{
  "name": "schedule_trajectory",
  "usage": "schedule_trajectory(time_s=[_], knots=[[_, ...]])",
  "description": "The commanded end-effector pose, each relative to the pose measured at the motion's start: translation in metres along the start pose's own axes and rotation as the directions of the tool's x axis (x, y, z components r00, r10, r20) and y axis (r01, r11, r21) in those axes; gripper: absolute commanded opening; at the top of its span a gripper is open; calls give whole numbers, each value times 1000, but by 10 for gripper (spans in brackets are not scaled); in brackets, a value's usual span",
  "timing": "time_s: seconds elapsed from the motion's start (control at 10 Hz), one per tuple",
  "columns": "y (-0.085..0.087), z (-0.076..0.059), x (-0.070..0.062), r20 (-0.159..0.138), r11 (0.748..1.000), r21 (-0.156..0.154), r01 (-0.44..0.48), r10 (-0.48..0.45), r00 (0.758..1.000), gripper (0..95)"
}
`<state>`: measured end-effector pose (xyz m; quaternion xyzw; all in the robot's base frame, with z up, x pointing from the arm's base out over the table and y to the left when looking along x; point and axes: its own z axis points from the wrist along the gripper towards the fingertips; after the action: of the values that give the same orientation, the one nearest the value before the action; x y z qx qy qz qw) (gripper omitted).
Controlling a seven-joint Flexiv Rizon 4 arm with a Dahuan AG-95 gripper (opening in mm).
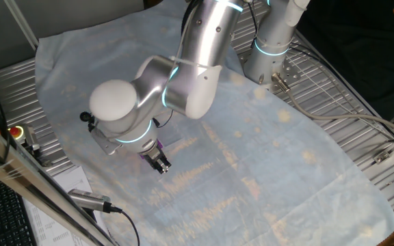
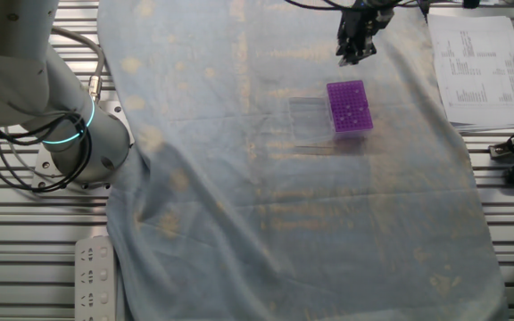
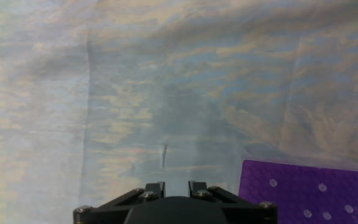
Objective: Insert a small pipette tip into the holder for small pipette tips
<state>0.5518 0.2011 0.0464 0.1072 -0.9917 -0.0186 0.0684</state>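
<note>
Tool (image 3: 175, 186) fingers sit a small gap apart, released, gripping nothing visible. Beyond them a slim pale pipette tip (image 3: 163, 155) seems to lie on the cloth-covered bench (image 3: 104, 93), long axis pointing away. Purple holder (image 3: 306, 193), dotted with pale holes, lies flat just right.

Silver arm (image 1: 183, 75) – cyan ring lights, black jaws w/ screws.
</note>
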Motion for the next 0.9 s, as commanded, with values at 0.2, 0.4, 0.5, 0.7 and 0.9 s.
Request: schedule_trajectory(time_s=[0.2, 0.4, 0.5, 0.7, 0.9], knots=[[5, 2, -15, 3, 1000, -2, -13, 13, 1000, 190], [9, 4, -24, 7, 1000, 0, -20, 20, 1000, 190], [9, 6, -27, 5, 1000, 2, -22, 22, 1000, 190], [9, 15, -30, 13, 1000, 5, -22, 22, 1000, 190], [10, 17, -34, 19, 1000, 7, -24, 24, 1000, 190]])
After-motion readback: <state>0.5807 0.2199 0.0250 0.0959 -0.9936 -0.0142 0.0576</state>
